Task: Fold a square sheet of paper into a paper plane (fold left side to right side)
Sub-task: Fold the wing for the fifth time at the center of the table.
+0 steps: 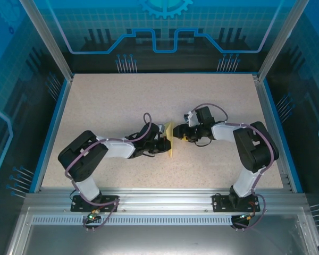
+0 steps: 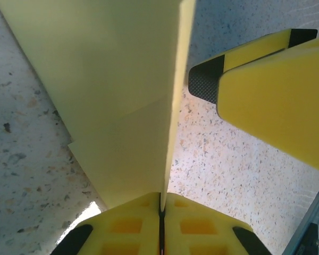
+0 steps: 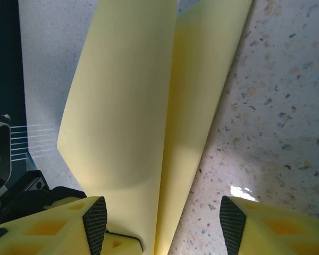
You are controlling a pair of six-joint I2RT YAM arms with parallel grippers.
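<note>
The left gripper [image 1: 164, 144] is clamped on the folded pale-yellow paper [image 1: 170, 139], which stands on edge mid-table. The right gripper [image 1: 182, 133] has its jaws apart beside the paper. The table [image 1: 111, 101] is speckled beige, inside blue-lit enclosure walls [image 1: 21, 79].

sheet [image 2: 111, 95] top cut off, L wrist

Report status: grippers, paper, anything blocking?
Left gripper shut on the paper, at its edge. Right gripper open, jaws beside the paper. Paper creased, up between both arms. No obstruction seen.
</note>
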